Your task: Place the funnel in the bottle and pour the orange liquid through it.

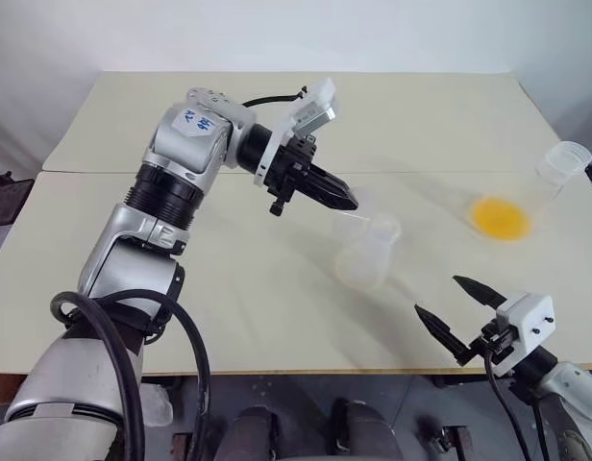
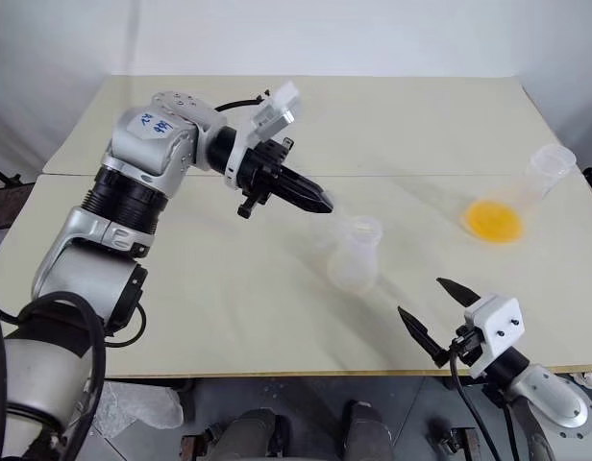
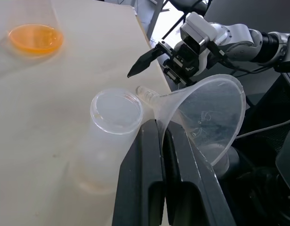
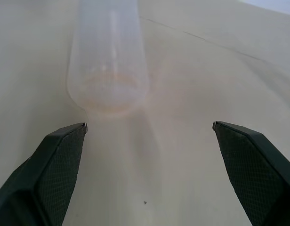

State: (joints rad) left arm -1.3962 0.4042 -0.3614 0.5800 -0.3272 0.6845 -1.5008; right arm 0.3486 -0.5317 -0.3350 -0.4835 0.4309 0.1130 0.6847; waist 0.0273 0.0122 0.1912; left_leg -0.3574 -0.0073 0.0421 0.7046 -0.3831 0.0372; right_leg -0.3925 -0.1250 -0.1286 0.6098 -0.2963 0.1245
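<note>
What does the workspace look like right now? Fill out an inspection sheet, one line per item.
Surface: pale table, two boards butted along a seam.
Funnel: clear funnel clamped in the left claw, spout beside the empty flask's mouth, not yet in.
Bottle: empty clear flask upright mid-table.
Orange liquid: shallow pool in the second flask on the table's right side.
Clutter: nothing seen.
Left claw: shut on the funnel, above the table.
Right claw: open, holds nothing, at the near edge.
Cables: black cable looping along the left arm.
Surroundings: white backdrop behind the table.
</note>
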